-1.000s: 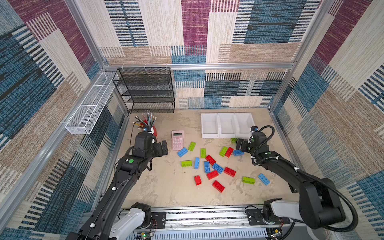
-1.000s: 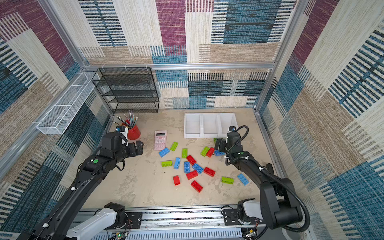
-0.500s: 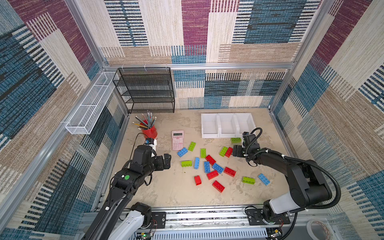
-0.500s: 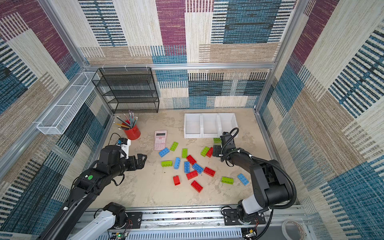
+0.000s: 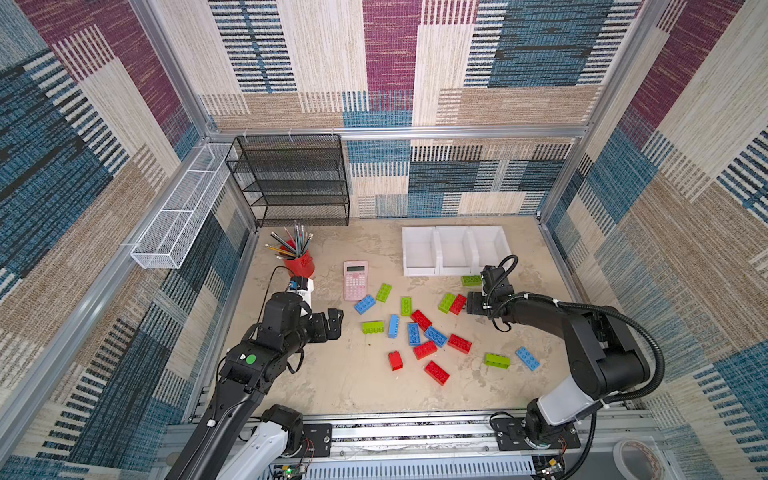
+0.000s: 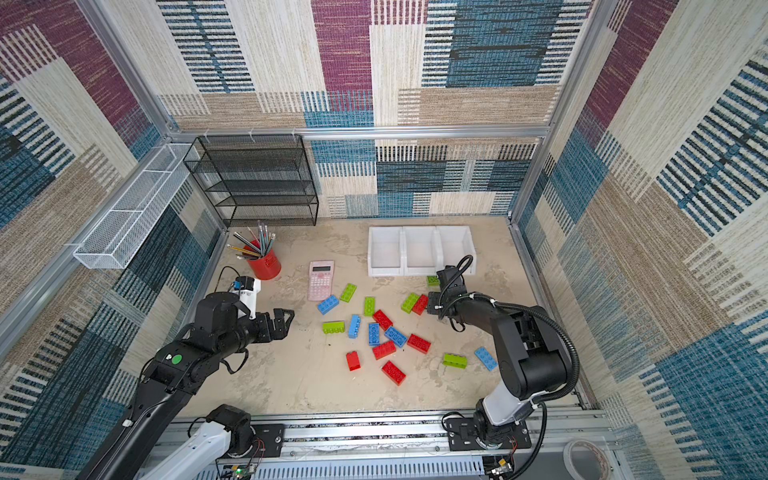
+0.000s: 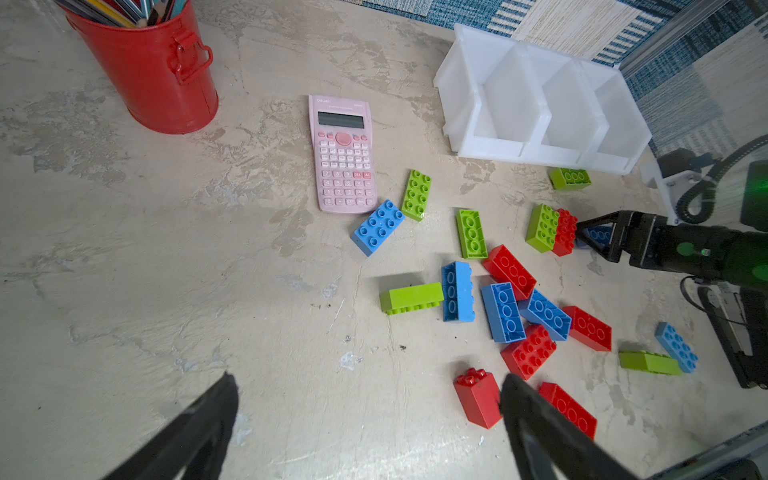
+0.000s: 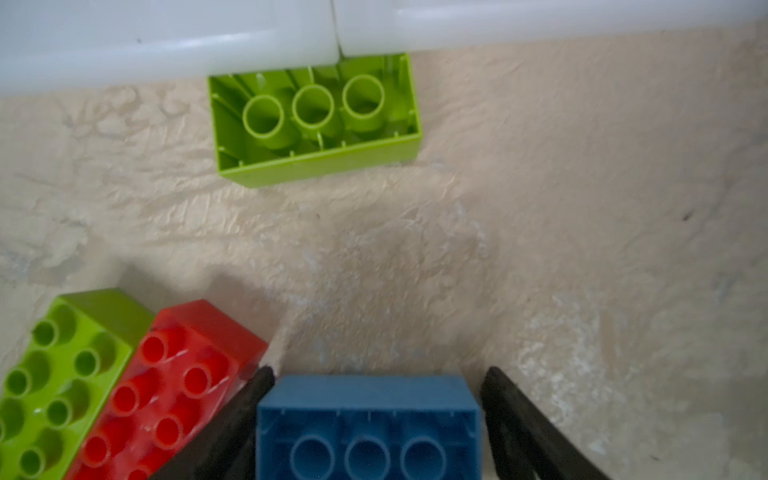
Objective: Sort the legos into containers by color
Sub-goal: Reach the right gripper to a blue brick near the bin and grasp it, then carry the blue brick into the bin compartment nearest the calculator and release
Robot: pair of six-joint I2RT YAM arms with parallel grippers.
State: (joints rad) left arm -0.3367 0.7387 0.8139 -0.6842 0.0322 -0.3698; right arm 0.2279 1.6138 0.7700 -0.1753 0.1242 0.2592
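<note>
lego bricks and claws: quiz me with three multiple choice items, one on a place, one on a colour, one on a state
1. The upside-down green brick lies:
A) right in front of the white bins
B) inside a bin
C) on top of another brick

2. The brick that the right claw straddles is:
A) red
B) blue
C) green

3. The left claw is:
A) shut on a red brick
B) shut on a green brick
C) open, holding nothing

Key:
1 A, the right wrist view shows it on the table at the bins' front edge.
2 B, a blue brick sits inside that claw.
3 C, the left wrist view shows it spread wide with nothing inside.
</note>
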